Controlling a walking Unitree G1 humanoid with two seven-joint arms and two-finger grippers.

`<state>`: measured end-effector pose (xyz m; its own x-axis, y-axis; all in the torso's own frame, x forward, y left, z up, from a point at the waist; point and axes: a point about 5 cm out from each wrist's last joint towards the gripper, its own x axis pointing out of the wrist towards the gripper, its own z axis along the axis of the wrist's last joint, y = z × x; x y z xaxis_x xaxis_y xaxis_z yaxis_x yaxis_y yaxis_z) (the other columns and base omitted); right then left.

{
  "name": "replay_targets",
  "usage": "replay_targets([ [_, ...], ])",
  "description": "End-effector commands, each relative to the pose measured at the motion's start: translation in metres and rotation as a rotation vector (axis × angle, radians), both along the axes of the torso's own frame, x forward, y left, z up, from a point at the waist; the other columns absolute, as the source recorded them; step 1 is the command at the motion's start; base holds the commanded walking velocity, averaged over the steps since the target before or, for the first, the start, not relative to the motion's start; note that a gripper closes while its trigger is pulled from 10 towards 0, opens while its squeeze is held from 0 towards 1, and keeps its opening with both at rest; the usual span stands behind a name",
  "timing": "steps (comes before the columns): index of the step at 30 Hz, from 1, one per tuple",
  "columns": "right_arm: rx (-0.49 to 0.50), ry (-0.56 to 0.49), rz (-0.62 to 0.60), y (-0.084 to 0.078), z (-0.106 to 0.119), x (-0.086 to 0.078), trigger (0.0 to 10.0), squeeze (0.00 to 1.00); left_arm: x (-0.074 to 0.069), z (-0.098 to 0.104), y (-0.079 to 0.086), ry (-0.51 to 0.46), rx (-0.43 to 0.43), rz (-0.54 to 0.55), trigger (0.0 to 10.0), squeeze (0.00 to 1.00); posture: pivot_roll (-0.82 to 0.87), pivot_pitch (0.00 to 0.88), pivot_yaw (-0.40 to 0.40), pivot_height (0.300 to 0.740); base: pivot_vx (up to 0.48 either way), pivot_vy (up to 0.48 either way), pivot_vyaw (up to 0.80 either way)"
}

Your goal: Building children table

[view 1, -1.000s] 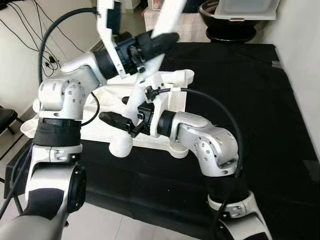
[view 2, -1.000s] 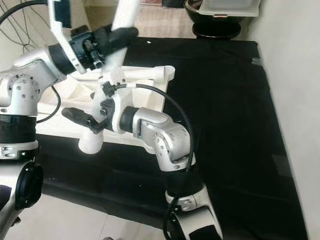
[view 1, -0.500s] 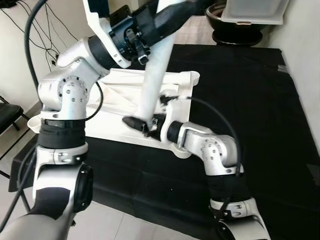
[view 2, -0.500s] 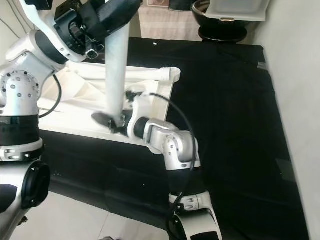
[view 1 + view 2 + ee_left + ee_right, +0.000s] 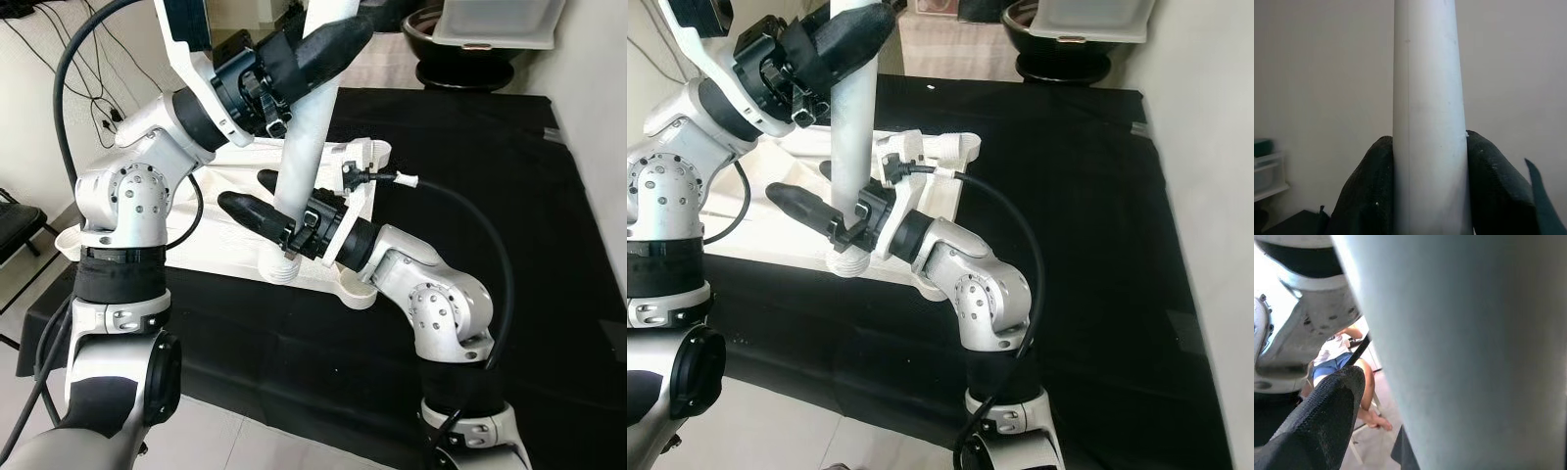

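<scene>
One black cloth point(image 5: 509, 225) covers the table ahead, and on its left part lies one white tabletop point(image 5: 211, 220), flat, with round threaded sockets at its corners; one socket point(image 5: 377, 152) sits at the far right corner. One white table leg point(image 5: 306, 147) stands nearly upright over the near edge of the tabletop, a plain smooth tube with a ribbed, threaded foot point(image 5: 278, 266) held in the air. Two silver arms work on it. High on the tube, the left gripper point(image 5: 318, 49) is clamped around the leg, its black fingers point(image 5: 1366, 191) pressing both sides of the tube in the left wrist view. Lower down, the right gripper point(image 5: 263, 201) reaches in from the right with its two fingers spread apart on either side of the leg, one on the near side, one on the far side; whether they touch the tube cannot be told. Far beyond the cloth sits one dark bowl point(image 5: 460, 54) with one white tray point(image 5: 500, 20) on top. At the left, black cables point(image 5: 39, 39) hang on the wall. Behind the leg in the right wrist view, one seated person point(image 5: 1347, 362) is partly visible.
</scene>
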<state>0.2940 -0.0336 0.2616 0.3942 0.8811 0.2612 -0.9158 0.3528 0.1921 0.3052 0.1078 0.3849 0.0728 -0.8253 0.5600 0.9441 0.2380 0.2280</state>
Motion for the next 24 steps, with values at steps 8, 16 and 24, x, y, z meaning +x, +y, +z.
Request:
replay_targets([
  [8,-0.067,-0.052,0.092,0.02,-0.009,-0.013,10.0,0.0,-0.002,0.006,0.0,-0.002,-0.033,-0.016,0.0,0.0,-0.02,0.063,0.05,0.74,0.0,0.0,0.0],
  [16,-0.139,-0.136,0.099,0.031,-0.008,-0.011,0.0,0.0,-0.004,0.007,-0.006,0.02,-0.046,-0.054,0.0,0.0,-0.02,0.064,0.054,0.74,0.0,0.0,0.0],
  [24,-0.191,-0.166,0.056,0.031,-0.008,0.0,0.0,0.0,-0.016,0.0,-0.013,0.027,-0.044,-0.094,0.0,0.0,-0.02,0.066,0.056,0.74,0.0,0.0,0.0],
])
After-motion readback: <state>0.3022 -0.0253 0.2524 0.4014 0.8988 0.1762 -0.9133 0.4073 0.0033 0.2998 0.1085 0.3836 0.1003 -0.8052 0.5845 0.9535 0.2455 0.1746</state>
